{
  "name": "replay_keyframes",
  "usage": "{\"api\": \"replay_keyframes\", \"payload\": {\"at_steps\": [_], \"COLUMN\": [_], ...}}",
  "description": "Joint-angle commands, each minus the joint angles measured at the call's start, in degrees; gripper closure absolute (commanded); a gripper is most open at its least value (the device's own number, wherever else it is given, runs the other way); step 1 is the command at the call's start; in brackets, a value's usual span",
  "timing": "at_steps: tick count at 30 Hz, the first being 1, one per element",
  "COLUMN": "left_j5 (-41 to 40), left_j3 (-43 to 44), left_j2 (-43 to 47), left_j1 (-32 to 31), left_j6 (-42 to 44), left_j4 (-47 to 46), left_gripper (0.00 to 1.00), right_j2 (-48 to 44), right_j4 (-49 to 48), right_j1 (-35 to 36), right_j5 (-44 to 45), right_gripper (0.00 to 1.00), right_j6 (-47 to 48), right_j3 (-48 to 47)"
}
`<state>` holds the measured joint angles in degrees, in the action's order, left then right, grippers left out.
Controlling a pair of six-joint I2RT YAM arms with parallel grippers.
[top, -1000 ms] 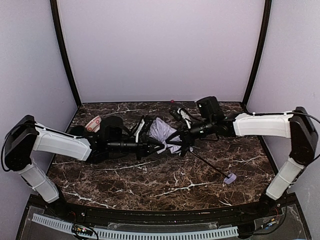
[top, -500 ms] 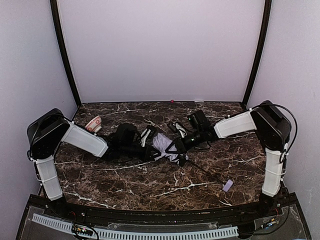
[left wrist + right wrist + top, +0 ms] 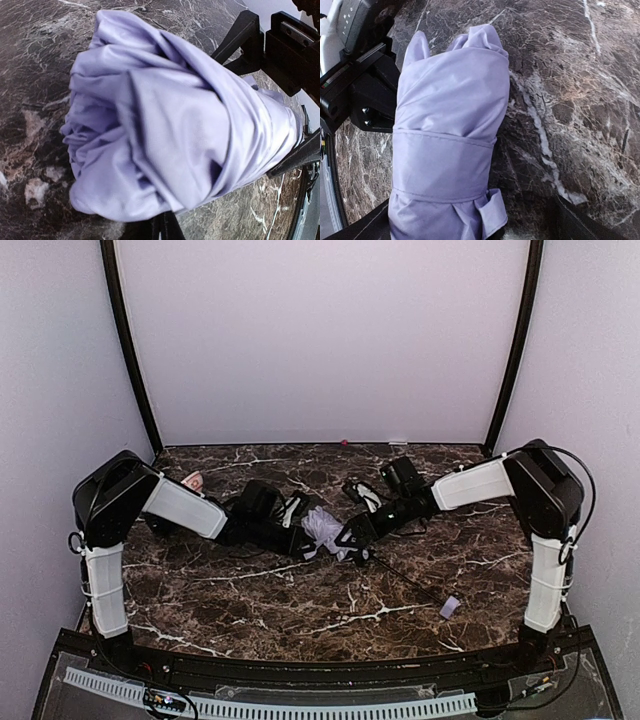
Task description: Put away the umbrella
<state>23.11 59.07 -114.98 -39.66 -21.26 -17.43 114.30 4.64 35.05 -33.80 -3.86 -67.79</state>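
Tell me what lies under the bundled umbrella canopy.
Dark marble table shows all around the umbrella canopy and presumably continues beneath it. The patch under the fabric is covered, so nothing there can be made out.

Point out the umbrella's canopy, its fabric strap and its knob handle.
umbrella canopy (image 3: 165, 125), left wrist view, middle of the bunched lavender fabric.
fabric strap (image 3: 442, 165), right wrist view, centre of the band wrapped round the canopy.
knob handle (image 3: 450, 607), top external view, middle of the lavender knob.
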Motion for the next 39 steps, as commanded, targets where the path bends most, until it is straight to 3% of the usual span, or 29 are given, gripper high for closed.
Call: {"api": "replay_keyframes", "payload": {"at_steps": [1,5,10,16,20,27,31,35,37,39], "left_j5": [0.29,0.62,1.18,1.63,1.63,1.85,1.85,2.08,2.33,2.43], "left_j3": [-0.01,-0.11,-0.26,-0.36,-0.43,-0.57,-0.97,-1.14,-1.42,-1.9], "left_j2": [-0.95,-0.95,-0.78,-0.52,-0.42,-0.33,-0.07,0.09,0.23,0.72], "left_j1": [0.37,0.37,0.37,0.35,0.37,0.33,0.33,0.33,0.33,0.37], "left_j6": [1.01,1.02,1.27,1.58,1.66,1.74,1.74,1.83,1.92,1.92], "left_j4": [5.96,5.58,5.32,4.98,5.04,4.82,4.44,4.37,3.95,3.27], "left_gripper": [1.0,1.0,1.0,1.0,1.0,1.0,1.0,1.0,1.0,1.0], "right_j2": [-4.89,-9.35,-14.64,-10.75,-7.42,-2.7,-0.54,-0.61,-0.91,-1.36], "right_j4": [1.91,2.52,1.94,6.59,8.62,9.74,9.5,8.55,8.19,7.7], "right_j1": [-0.44,3.45,9.91,15.52,16.06,16.1,15.99,15.82,15.33,14.63], "right_j5": [5.34,11.2,26.35,42.31,43.02,44.34,44.28,42.97,41.22,39.29], "right_gripper": [0.0,0.0,0.0,0.0,0.01,0.13,0.28,0.56,0.75,0.84], "right_j6": [2.36,6.09,9.35,10.26,10.04,10.31,10.47,10.06,9.6,9.28], "right_j3": [1.33,1.41,7.08,3.61,2.14,-0.84,-1.09,-0.62,-0.55,-0.42]}}
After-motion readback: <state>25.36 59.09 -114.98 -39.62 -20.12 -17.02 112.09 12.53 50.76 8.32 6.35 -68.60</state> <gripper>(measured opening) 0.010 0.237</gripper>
